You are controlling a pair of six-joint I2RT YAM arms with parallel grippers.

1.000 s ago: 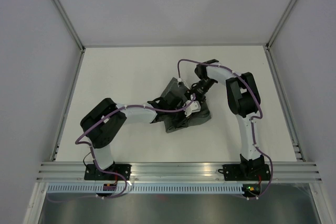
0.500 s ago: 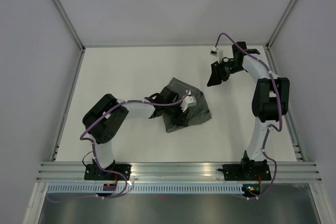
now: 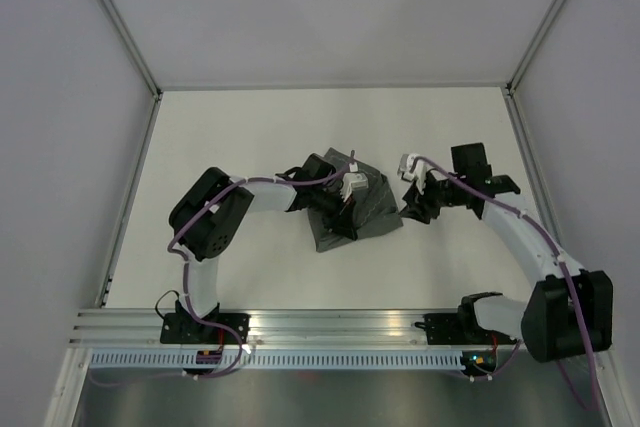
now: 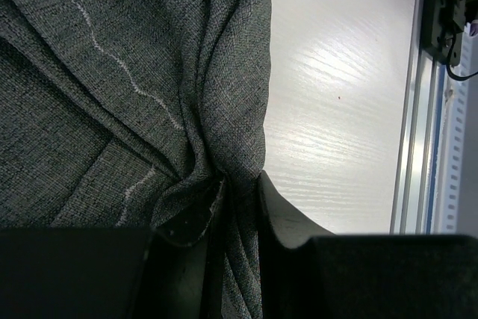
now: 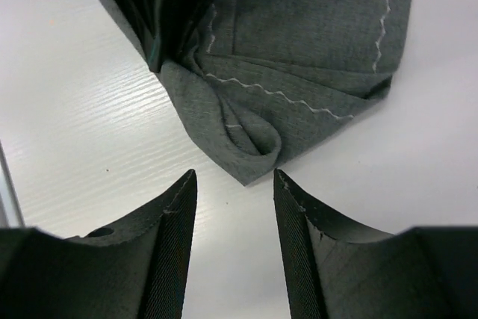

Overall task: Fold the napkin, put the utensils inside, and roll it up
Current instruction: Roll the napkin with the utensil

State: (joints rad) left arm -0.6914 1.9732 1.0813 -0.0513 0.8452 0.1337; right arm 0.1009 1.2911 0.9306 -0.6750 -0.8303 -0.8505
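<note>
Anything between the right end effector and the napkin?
Nothing. Only a short strip of bare table lies between the right end effector and the napkin, clearest in the right wrist view.
</note>
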